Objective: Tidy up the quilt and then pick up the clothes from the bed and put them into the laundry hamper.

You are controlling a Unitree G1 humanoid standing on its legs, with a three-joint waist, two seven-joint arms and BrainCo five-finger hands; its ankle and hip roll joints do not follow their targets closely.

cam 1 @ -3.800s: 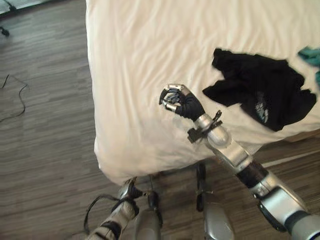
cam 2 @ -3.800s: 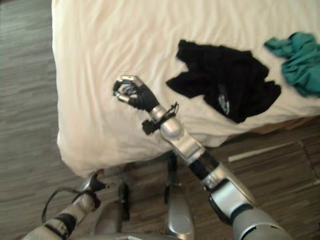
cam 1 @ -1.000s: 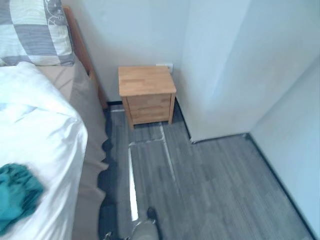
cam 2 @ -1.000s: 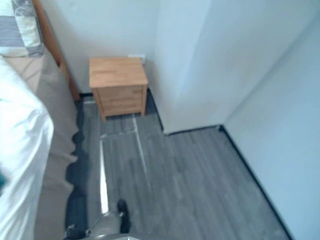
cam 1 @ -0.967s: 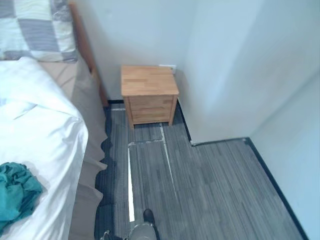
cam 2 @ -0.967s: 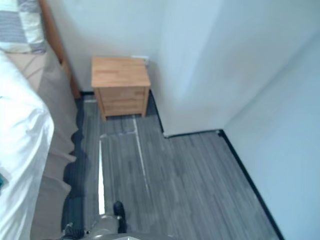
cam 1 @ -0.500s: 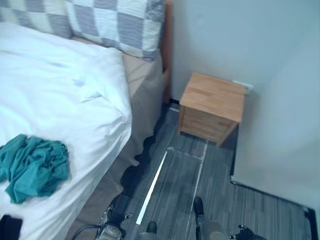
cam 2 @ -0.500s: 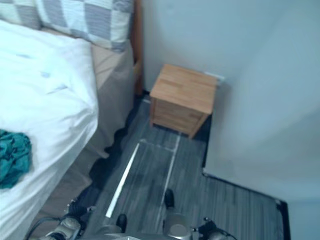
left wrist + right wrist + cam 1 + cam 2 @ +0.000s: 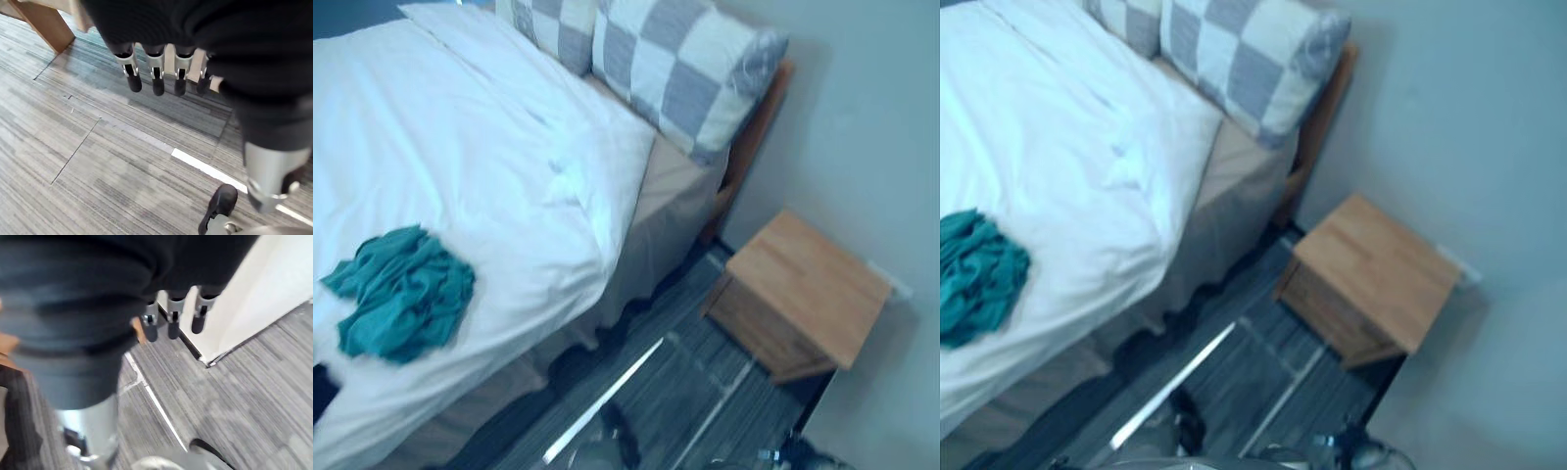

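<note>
The white quilt (image 9: 460, 147) lies spread over the bed, with a small crease near its right edge. A crumpled teal garment (image 9: 406, 289) rests on the quilt close to the bed's near side, also the teal garment (image 9: 974, 274) in the right eye view. A dark patch (image 9: 317, 380) shows on the quilt at the view's left edge. My left hand (image 9: 156, 73) hangs over the wooden floor with straight fingers and holds nothing. My right hand (image 9: 171, 318) also hangs above the floor near a wall corner, fingers straight and empty.
Two grey-and-white checked pillows (image 9: 685, 69) lean on the wooden headboard (image 9: 754, 127). A small wooden nightstand (image 9: 808, 294) stands beside the bed against the wall. Grey plank floor (image 9: 1234, 372) runs between bed and nightstand.
The camera has swung left, so more of the bed, both pillows and the teal garment come into view and the nightstand sits further right. The things themselves have not moved.
</note>
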